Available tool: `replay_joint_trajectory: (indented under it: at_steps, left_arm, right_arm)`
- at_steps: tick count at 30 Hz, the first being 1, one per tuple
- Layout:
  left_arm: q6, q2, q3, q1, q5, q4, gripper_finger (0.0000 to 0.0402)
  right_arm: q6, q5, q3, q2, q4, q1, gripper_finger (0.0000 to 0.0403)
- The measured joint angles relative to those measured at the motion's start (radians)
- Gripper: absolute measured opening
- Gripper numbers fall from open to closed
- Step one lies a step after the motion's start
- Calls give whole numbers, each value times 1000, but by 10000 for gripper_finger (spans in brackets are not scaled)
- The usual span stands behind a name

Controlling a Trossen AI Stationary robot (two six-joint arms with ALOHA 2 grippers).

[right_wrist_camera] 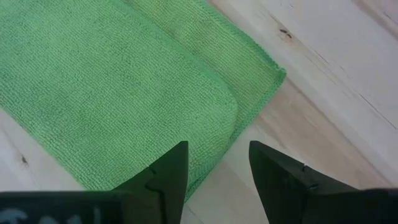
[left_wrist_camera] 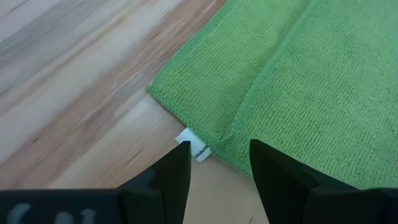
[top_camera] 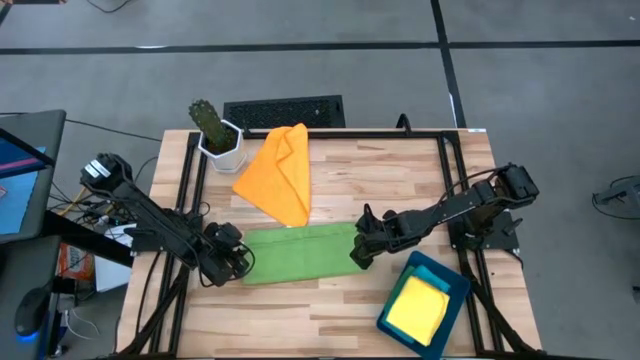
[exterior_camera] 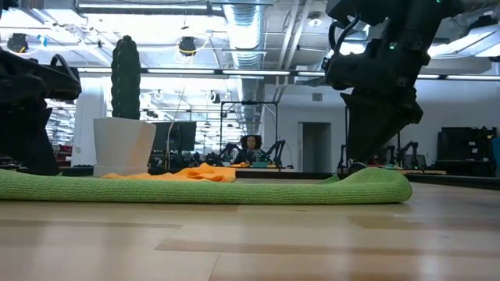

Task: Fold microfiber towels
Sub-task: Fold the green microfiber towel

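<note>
Green towel (top_camera: pixel 300 254), far edge probably hidden behind right claw (top_camera: pixel 358 252).

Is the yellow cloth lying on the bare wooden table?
No, the yellow towel sits inside the blue tray at the table's near right corner.

Left gripper (left_wrist_camera: pixel 219 163): fingers (left_wrist_camera: pixel 177 171) spread apart, holding nothing. Green towel (left_wrist_camera: pixel 292 81): folded, flat on the wooden table (left_wrist_camera: pixel 74 93), at 1 o'clock. White tag (left_wrist_camera: pixel 193 147): at towel corner, 11 o'clock of the fingertips.
</note>
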Motion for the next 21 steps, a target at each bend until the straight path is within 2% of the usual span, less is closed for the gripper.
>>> replay_joint_trajectory:
  at_steps: [7,16,21]
  left_arm:
    - [1,6,0,0,-6,4,144]
    - [35,6,0,0,-33,43,41]
    - [49,6,0,0,-31,44,4]
  right_arm:
    - [2,0,0,0,0,0,194]
    - [29,0,0,0,0,-2,194]
    - [78,-5,-3,0,1,-8,194]
